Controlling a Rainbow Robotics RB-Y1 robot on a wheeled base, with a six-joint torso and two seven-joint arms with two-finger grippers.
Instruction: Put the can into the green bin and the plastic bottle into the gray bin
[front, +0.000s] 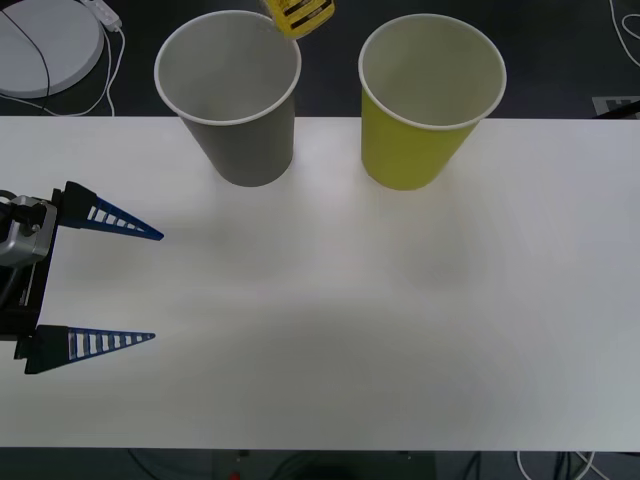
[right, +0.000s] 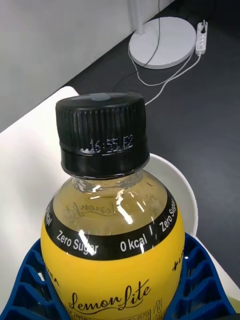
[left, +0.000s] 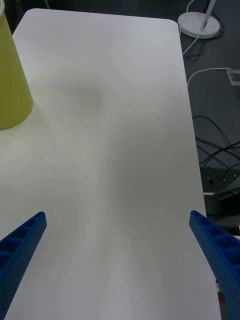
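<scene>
My right gripper (right: 117, 295) clamps its blue ribbed fingers (right: 200, 280) on the plastic bottle (right: 112, 220), which hangs at the far rim of the gray bin (front: 240, 100), cut off at the frame's top. It is glossy, rounded, with a ridged black cap (right: 102, 132). The green bin (front: 425, 105) stands just beside the gray one. My left gripper (front: 110, 285) hovers spread wide at the left edge of the smooth white table (front: 350, 320).

Table (front: 330, 330): you see a white top with rounded corners.
Floor (right: 200, 100): dark gray.
Round base (front: 45, 45): white disc on the floor beyond the table.
Power strip (right: 202, 36): white.
Cables (left: 215, 150): dark, loose beside the table.
</scene>
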